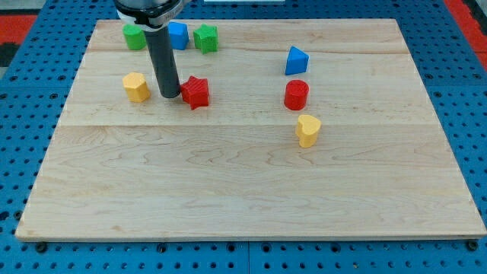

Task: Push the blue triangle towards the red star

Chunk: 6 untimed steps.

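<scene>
The blue triangle sits on the wooden board at the view's upper right. The red star lies at the upper left of centre, well to the left of the triangle. My rod comes down from the view's top, and my tip rests on the board just left of the red star, close to touching it. The tip is far to the left of the blue triangle.
A red cylinder stands just below the blue triangle, with a yellow heart block below that. A yellow block lies left of my tip. A green block, a blue block and a green star-like block line the top edge.
</scene>
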{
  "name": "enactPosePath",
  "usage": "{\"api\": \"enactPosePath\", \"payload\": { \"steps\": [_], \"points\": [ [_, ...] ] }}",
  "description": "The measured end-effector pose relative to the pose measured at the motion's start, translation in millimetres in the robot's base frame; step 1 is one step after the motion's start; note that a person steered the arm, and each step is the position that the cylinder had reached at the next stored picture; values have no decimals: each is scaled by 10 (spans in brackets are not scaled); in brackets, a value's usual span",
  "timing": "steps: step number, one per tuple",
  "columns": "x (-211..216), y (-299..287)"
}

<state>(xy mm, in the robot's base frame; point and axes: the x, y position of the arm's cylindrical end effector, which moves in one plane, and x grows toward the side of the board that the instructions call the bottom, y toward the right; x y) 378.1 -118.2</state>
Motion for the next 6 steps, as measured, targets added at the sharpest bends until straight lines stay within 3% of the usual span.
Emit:
{"api": "enactPosePath", "payload": {
  "steps": [1, 3, 6],
  "points": [
    [-99, 307],
    [-495, 376],
    [-973, 1295]
  ]
}}
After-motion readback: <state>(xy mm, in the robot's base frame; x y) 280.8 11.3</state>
